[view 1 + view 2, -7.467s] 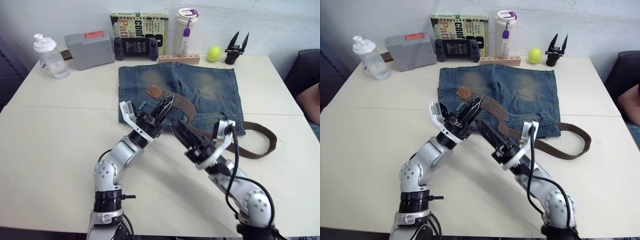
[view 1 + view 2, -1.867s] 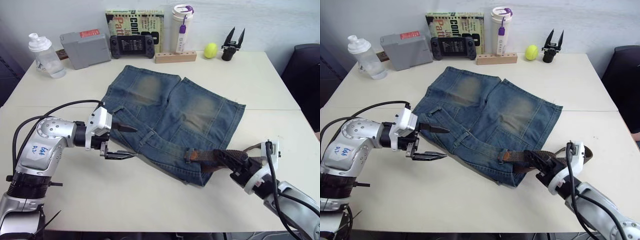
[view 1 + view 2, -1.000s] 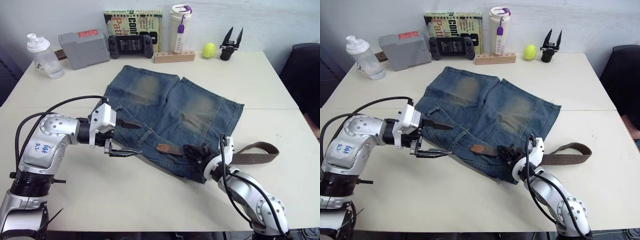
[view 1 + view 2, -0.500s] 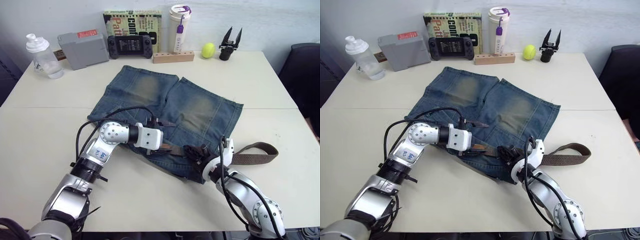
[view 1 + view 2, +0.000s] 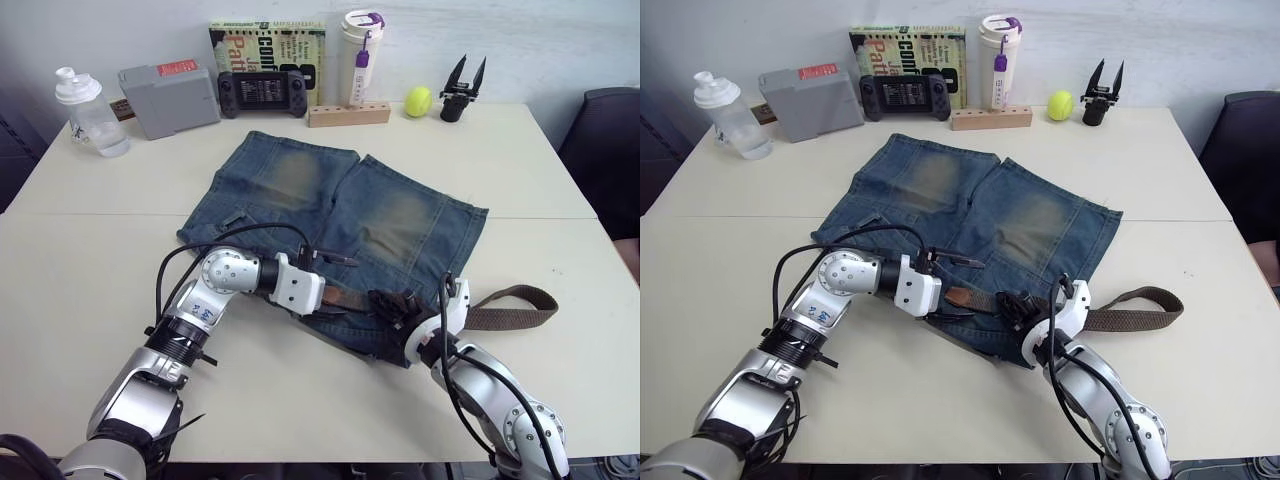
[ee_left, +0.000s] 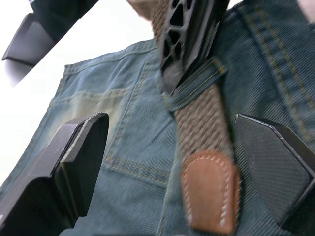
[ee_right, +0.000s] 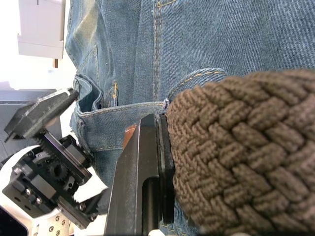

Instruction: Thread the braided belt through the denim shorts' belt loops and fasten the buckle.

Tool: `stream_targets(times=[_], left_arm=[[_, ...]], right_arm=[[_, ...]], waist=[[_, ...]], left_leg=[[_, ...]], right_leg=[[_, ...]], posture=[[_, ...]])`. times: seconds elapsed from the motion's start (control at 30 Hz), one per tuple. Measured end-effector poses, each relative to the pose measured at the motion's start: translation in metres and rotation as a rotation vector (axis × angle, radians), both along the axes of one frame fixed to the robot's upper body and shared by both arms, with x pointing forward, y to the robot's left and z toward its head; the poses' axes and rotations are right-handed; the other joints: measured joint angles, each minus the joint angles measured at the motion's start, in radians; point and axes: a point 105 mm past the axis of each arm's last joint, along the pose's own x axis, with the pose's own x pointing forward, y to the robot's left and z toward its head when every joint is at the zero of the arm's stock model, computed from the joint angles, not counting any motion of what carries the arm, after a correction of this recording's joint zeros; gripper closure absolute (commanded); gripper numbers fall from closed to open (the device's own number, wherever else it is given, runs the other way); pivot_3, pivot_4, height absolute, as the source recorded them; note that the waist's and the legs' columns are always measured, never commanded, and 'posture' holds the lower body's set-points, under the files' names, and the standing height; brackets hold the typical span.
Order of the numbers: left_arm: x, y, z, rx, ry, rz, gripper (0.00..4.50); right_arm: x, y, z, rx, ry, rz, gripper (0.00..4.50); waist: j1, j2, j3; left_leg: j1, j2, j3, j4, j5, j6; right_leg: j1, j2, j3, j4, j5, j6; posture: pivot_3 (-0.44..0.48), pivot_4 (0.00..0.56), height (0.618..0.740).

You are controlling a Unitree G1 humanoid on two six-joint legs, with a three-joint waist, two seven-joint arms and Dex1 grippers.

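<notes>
Faded denim shorts [image 5: 340,215] lie flat on a pale table [image 5: 80,260], waistband toward the robot, with a bottle, a grey box, a game controller, a book, a tumbler, a wooden block, a tennis ball and a spare black gripper lined up along the far edge. The right gripper [image 5: 385,302] is clenched on the braided belt [image 5: 505,308] at the waistband; the wrist view shows the woven strap pressed against one black finger [image 7: 140,172]. Behind it, the rest of the belt trails off the shorts in a loop across the table on the robot's right. The belt's tan leather tip [image 6: 210,189] pokes out past a belt loop [image 6: 194,83], so the strap appears to be through at least that one loop. Earlier the left arm hung back beside the shorts' near left corner; it has since swung in, and the left gripper [image 5: 340,278] now sits over the waistband with its fingers [image 6: 74,157] spread apart on either side of the leather tip, not yet touching it. This looks like a handover: the right gripper has fed the tip along, and the left is placed to close on it and draw the belt onward. The buckle cannot be made out, and fastening is likely still far off.
</notes>
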Motion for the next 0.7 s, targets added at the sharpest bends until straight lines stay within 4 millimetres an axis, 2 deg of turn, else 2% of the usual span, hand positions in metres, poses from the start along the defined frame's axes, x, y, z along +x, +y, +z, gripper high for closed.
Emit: stream_targets(times=[0.17,0.27,0.37,0.57,0.67,0.7], left_arm=[[0.001,-0.002,-0.005,0.023,-0.055,0.013,0.01],[0.009,0.001,-0.01,0.048,-0.115,0.058,0.01],[0.016,0.002,-0.005,0.047,-0.166,0.089,0.01],[0.031,0.019,0.006,0.011,-0.194,0.19,0.01],[0.027,0.02,0.006,-0.025,-0.176,0.187,0.81],[0.025,0.02,0.005,-0.034,-0.172,0.183,1.21]], right_arm=[[0.0,0.0,0.0,0.001,-0.002,0.0,4.5],[0.0,0.0,0.0,0.001,-0.005,0.001,4.5],[0.0,-0.001,0.001,-0.001,-0.007,-0.003,4.5],[0.0,-0.002,0.0,0.0,-0.009,-0.007,4.5],[0.0,-0.002,0.001,0.0,-0.01,-0.006,4.5],[0.0,-0.002,0.001,0.0,-0.011,-0.006,4.5]], waist=[[0.001,0.0,0.0],[0.001,0.0,0.0],[0.001,0.0,0.0],[0.0,0.0,0.0],[0.001,0.0,0.0],[0.001,0.0,0.0]], left_leg=[[0.0,0.0,0.0,0.001,0.0,0.001],[0.0,0.0,0.0,0.001,-0.001,0.002],[0.0,0.0,0.0,0.001,-0.001,0.002],[0.0,0.0,0.0,0.001,-0.001,0.002],[0.0,0.0,0.0,0.001,-0.001,0.002],[0.0,0.0,0.0,0.001,-0.001,0.002]], right_leg=[[0.0,0.0,0.0,0.001,0.0,0.0],[0.0,0.0,0.0,0.001,0.0,0.0],[0.0,0.0,0.0,0.001,0.0,0.0],[0.0,0.0,0.0,0.002,0.0,0.0],[0.0,-0.001,0.0,0.001,0.0,0.0],[0.0,-0.001,0.0,0.001,0.0,0.0]], posture=[[0.0,0.15,0.693],[0.0,0.15,0.693],[0.0,0.15,0.693],[0.0,0.15,0.693],[0.0,0.15,0.693],[0.0,0.15,0.693]])
